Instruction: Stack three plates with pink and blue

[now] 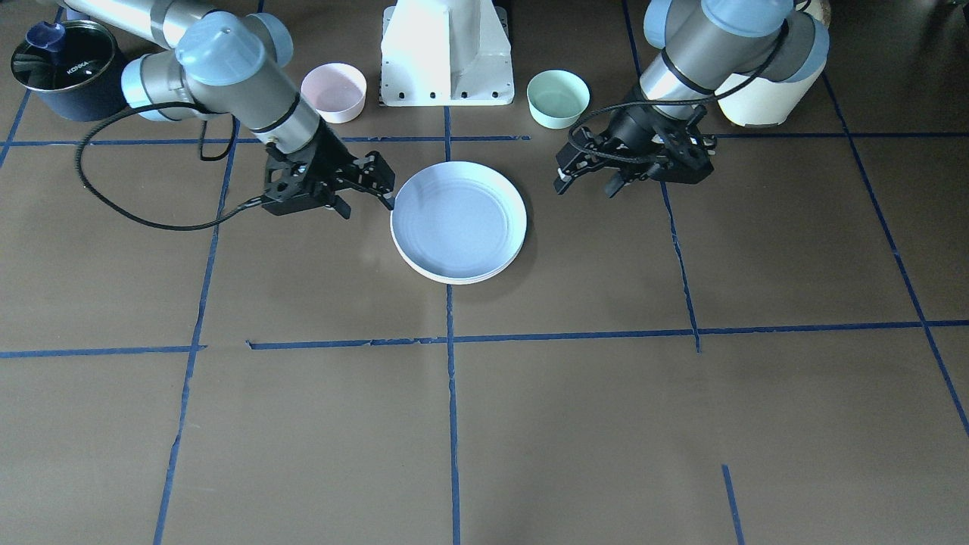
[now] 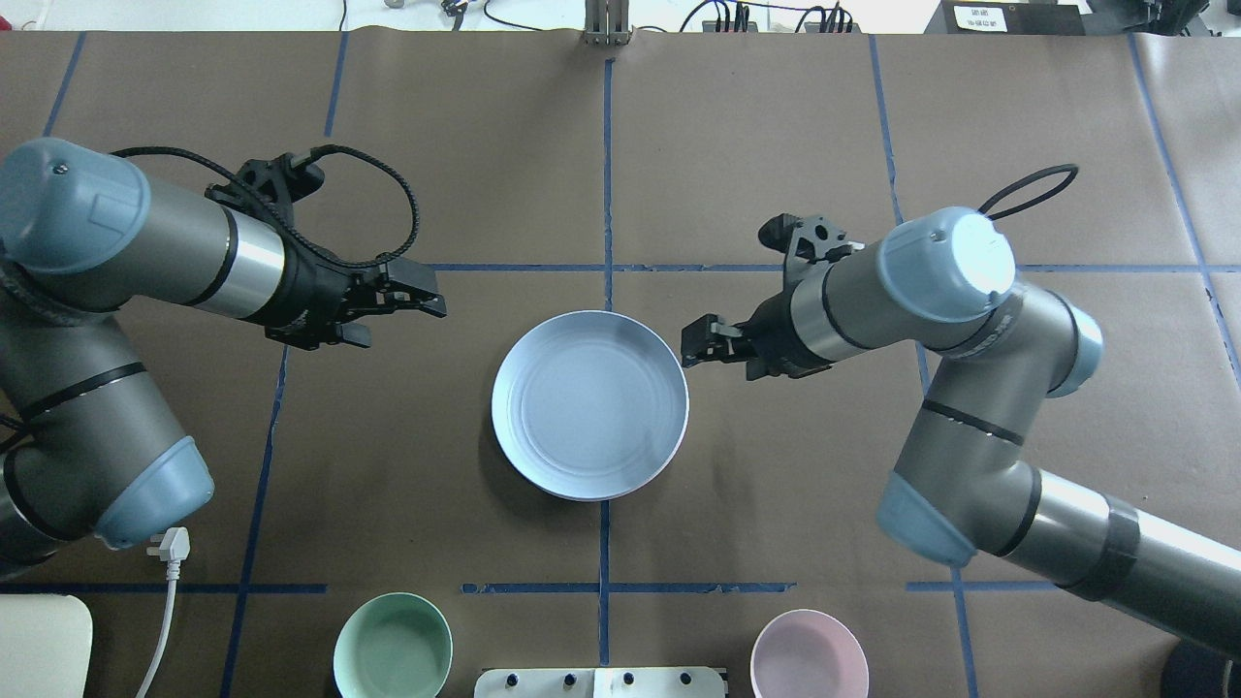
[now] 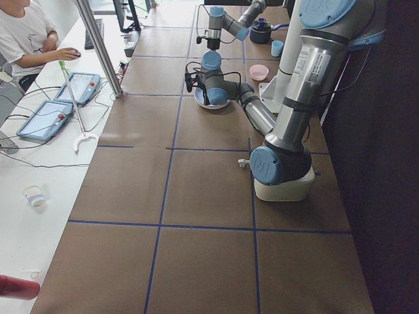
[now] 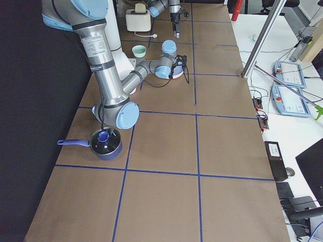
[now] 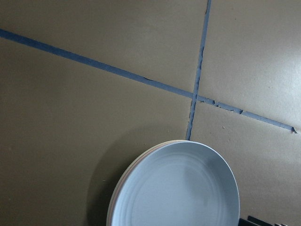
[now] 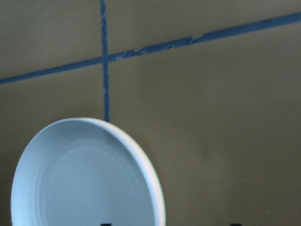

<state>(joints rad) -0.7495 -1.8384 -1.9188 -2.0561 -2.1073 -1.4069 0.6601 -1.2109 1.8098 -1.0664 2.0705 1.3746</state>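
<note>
Brown-papered table (image 2: 776,145): three plates (image 1: 458,221) judged stacked, blue (image 2: 589,404) topmost. Stack flanked by right gripper (image 2: 686,344) and left gripper (image 2: 439,299), both spread, empty. Withdrawal called for.

pink bowl (image 1: 334,91) | mint bowl (image 1: 558,98) | dark pot (image 1: 76,106) with blue-knobbed lid (image 1: 47,35)

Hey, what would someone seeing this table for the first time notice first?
A light blue plate tops a stack at the table's centre, with the paler rims of the plates under it just showing. The left gripper and right gripper flank the stack, both open and empty, the right one close to the rim. A mint bowl and a pink bowl stand by the robot's base.
</note>
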